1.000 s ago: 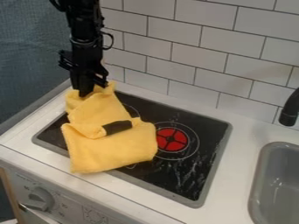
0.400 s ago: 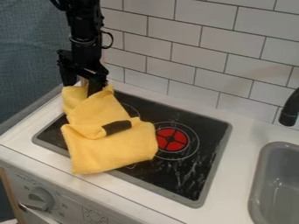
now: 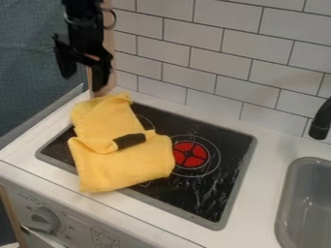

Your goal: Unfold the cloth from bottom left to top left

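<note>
The fixed camera stands above the front side of the white desk (image 3: pixel 259 208), looking down at a slant. It faces the wall of white rectangular tiles (image 3: pixel 226 53), turned somewhat toward the left, so the front edge runs diagonally down to the right. It is near enough that the black glass hob with a grey rim (image 3: pixel 229 140) fills much of the middle, yet takes in the grey control knob (image 3: pixel 45 220) at lower left and part of the grey sink (image 3: pixel 289 208) at right.
</note>
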### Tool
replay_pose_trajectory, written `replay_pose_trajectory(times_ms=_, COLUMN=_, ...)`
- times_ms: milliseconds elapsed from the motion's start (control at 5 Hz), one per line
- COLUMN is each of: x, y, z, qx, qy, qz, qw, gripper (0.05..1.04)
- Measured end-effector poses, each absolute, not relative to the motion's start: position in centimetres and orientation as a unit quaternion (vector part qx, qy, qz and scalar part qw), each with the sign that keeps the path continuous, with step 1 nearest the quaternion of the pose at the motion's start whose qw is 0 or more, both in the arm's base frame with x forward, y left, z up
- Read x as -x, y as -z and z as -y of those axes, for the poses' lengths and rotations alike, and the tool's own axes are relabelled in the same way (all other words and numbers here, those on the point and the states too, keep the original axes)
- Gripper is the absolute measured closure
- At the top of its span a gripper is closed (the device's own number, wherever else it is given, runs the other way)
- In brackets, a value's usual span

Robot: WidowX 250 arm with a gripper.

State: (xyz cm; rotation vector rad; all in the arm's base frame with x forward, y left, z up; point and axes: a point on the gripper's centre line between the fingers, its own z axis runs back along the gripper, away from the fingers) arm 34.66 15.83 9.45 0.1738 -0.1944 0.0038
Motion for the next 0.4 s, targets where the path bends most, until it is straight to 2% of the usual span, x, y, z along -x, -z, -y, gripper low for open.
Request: replay_pose_trajectory(times_ms=400, x=-34.02, y=-11.1, z=-15.32, qx=-0.049, qy=0.016, qz=0.112, qw=0.992, gripper=0.084)
